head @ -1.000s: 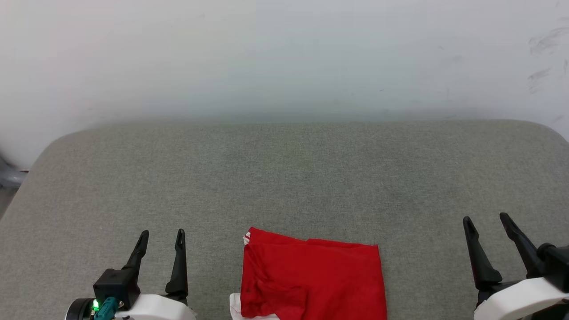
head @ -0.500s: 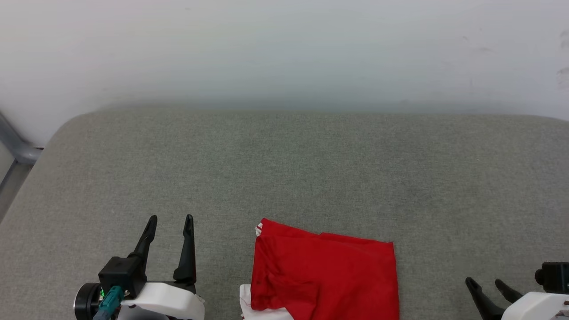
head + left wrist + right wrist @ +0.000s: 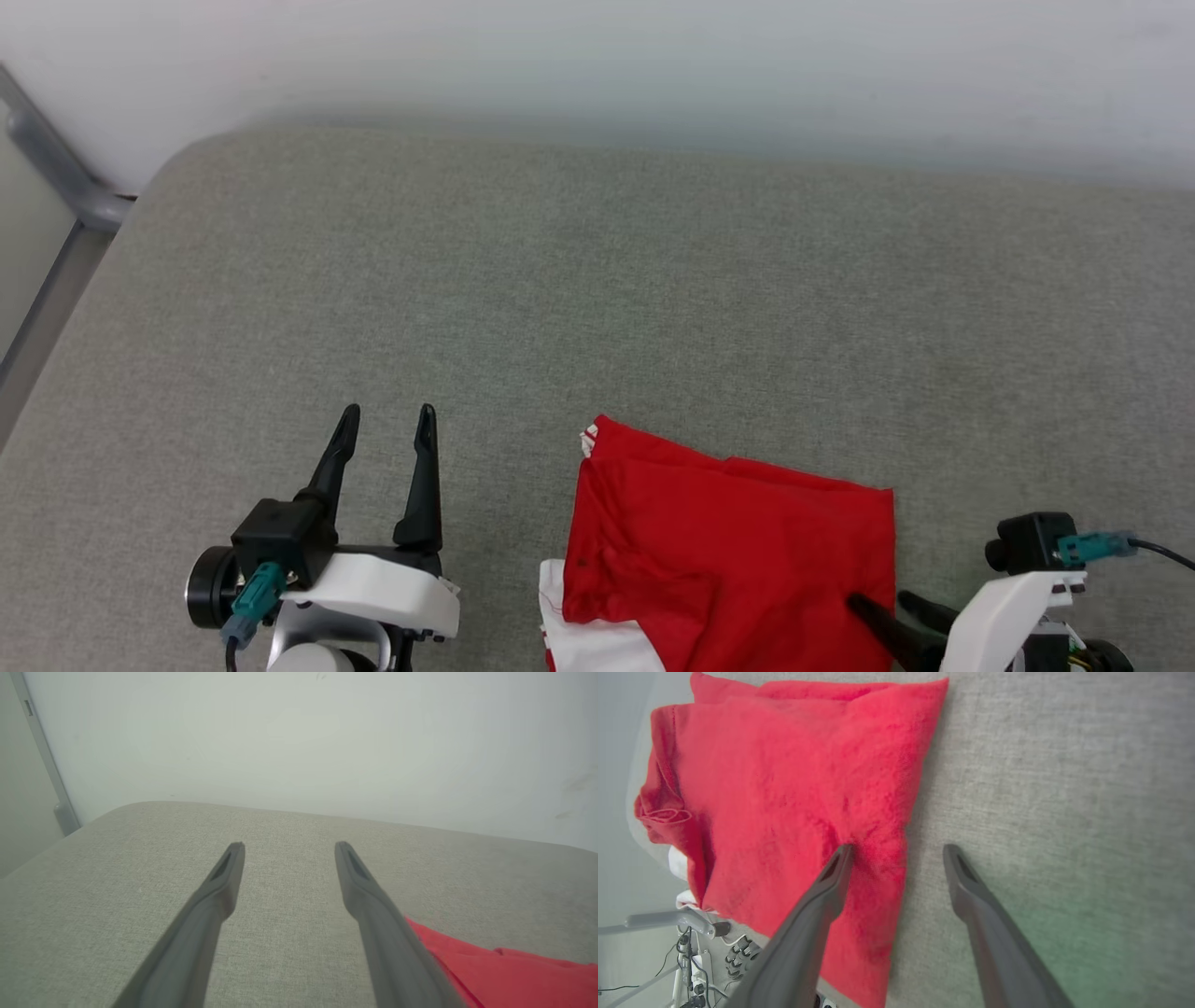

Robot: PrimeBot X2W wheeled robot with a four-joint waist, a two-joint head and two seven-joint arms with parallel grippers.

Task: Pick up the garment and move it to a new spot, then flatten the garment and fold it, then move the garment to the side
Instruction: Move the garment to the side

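The garment lies folded into a red rectangle at the near edge of the grey surface, with white cloth showing at its near left corner. My left gripper stands open to its left, clear of it, fingers pointing away from me; in the left wrist view the left gripper is empty and the garment shows at lower right. My right gripper is open at the garment's near right edge. In the right wrist view the right gripper straddles that edge: one finger over the garment, the other over bare surface.
The grey fabric-covered surface stretches wide behind the garment to a white wall. A grey metal bar runs beside its far left corner. Cables and a power strip lie on the floor beyond the near edge.
The head camera has tilted down and turned. My right gripper has swung in from the right, lowered and turned onto the garment's right edge. The left gripper has kept its place beside the garment.
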